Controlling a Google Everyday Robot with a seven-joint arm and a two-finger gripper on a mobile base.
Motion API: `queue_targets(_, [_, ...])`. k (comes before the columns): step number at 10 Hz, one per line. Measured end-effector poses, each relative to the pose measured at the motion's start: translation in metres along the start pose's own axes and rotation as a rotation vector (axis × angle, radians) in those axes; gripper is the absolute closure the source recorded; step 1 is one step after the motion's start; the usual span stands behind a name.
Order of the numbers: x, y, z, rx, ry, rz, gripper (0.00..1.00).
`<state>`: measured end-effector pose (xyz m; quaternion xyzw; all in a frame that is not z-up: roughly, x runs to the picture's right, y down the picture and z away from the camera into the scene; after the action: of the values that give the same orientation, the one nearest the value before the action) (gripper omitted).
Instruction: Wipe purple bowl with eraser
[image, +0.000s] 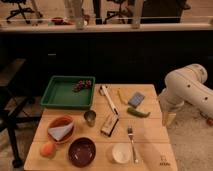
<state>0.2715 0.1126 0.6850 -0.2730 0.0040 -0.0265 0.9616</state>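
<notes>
The purple bowl (81, 151) sits near the front edge of the wooden table (150, 131), left of centre. The eraser (109, 124), a dark block with a pale face, lies on the table just behind and to the right of the bowl, apart from it. My white arm (187, 87) is at the right, off the table. My gripper (169, 118) hangs down beside the table's right edge, far from both the eraser and the bowl, and holds nothing that I can see.
An orange bowl (61, 128) with a pale wedge, an orange fruit (47, 149), a metal cup (90, 117), a small white bowl (121, 152), a fork (132, 142), a blue-grey block (135, 99), a green vegetable (138, 112), a long white tool (109, 99) and a green tray (62, 95) with grapes share the table.
</notes>
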Motion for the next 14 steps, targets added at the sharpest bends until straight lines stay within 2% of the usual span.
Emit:
queue_targets(2, [-0.027,0.001,0.003,0.007,-0.002,-0.104,0.20])
queue_targets(3, [-0.043,0.001,0.005,0.013,-0.001,-0.175,0.20])
queue_targets(4, [-0.059,0.002,0.007,0.022,-0.006,-0.274,0.20])
queue_targets(5, [-0.068,0.003,0.008,0.032,-0.015,-0.350,0.20])
queue_targets(7, [-0.076,0.004,0.011,0.043,-0.040,-0.451,0.20])
queue_targets(9, [-0.081,0.000,0.014,0.055,-0.082,-0.520,0.20])
queue_targets(11, [-0.083,0.003,0.013,0.071,-0.167,-0.670,0.20])
queue_targets(14, [-0.087,0.009,0.011,0.091,-0.214,-0.832,0.20])
